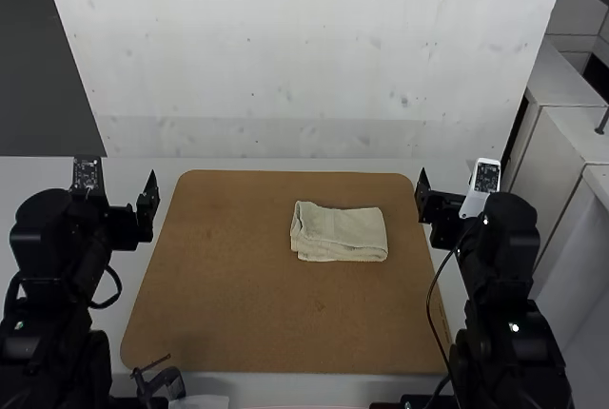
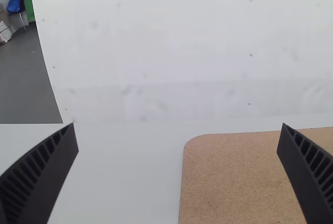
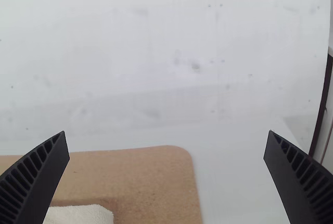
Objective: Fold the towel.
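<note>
A cream towel (image 1: 340,232) lies folded into a small rectangle with stacked layers, right of centre on the brown board (image 1: 238,304). My left gripper (image 1: 124,223) is beyond the board's left side, well away from the cloth. Nearer to it, my right gripper (image 1: 441,214) is over the board's right edge, not touching it. In the left wrist view my left gripper (image 2: 178,125) has its fingers wide apart, nothing between them. My right gripper (image 3: 167,132) is likewise open and holds nothing; a corner of the towel (image 3: 80,215) shows beside one finger.
The pale table (image 1: 285,164) surrounds the board, with a white upright panel (image 1: 304,48) behind it. Near the front left lies a small black object (image 1: 162,382). A cable (image 1: 430,309) hangs by the right arm, and white cabinets (image 1: 561,162) stand farther right.
</note>
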### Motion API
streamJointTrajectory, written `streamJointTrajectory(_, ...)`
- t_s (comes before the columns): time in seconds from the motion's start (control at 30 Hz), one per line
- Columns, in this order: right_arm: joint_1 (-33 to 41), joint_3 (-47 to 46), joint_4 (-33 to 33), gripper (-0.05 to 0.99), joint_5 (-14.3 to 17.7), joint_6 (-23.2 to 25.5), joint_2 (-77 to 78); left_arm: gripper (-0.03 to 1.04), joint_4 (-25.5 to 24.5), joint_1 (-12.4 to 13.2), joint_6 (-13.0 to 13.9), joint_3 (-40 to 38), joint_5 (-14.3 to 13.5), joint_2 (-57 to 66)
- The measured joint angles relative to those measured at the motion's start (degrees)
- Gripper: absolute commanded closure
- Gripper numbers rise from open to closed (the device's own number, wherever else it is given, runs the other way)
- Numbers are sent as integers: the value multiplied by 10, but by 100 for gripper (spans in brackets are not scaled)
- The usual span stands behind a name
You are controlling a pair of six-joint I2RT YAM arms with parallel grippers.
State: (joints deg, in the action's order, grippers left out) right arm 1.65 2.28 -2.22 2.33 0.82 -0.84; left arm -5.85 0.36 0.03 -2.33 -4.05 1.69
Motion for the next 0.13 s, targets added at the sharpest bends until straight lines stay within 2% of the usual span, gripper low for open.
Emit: streamJointTrajectory(0.13,0,0,0,-3,0,0,0,2,0,0,0,0,0,0)
